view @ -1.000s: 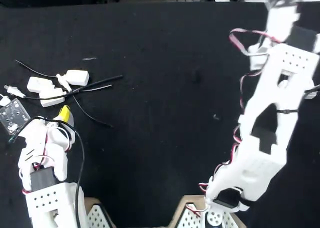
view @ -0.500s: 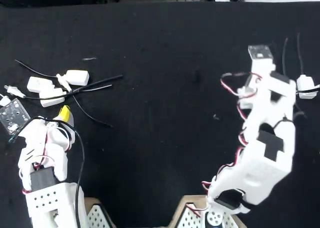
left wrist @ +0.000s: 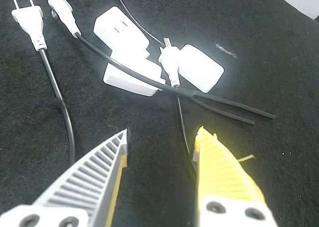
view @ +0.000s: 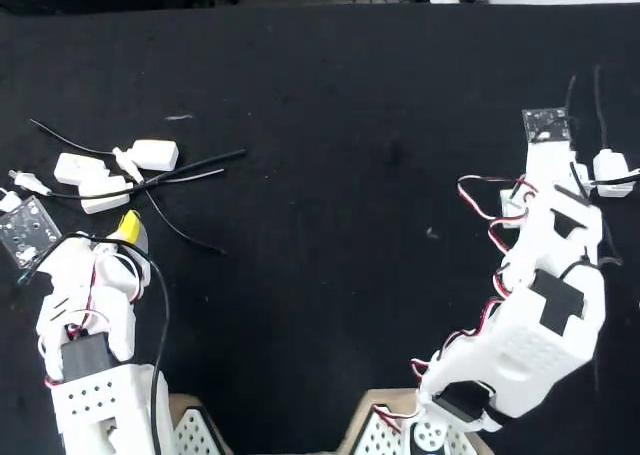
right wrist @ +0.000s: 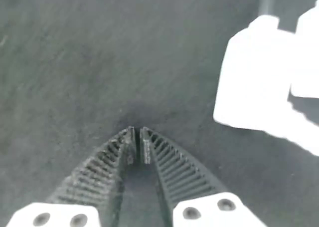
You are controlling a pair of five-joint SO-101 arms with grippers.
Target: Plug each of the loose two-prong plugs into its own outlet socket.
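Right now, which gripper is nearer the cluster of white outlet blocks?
Left. The left gripper sits open just short of the white outlet blocks, facing them. The right gripper is shut across the table, beside a separate white block.

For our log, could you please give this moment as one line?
left gripper: open, near outlet socket | right gripper: shut, empty, beside white block

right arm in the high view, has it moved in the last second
Yes. The right arm has drawn back from the far edge of the table toward its base, now beside the white block.
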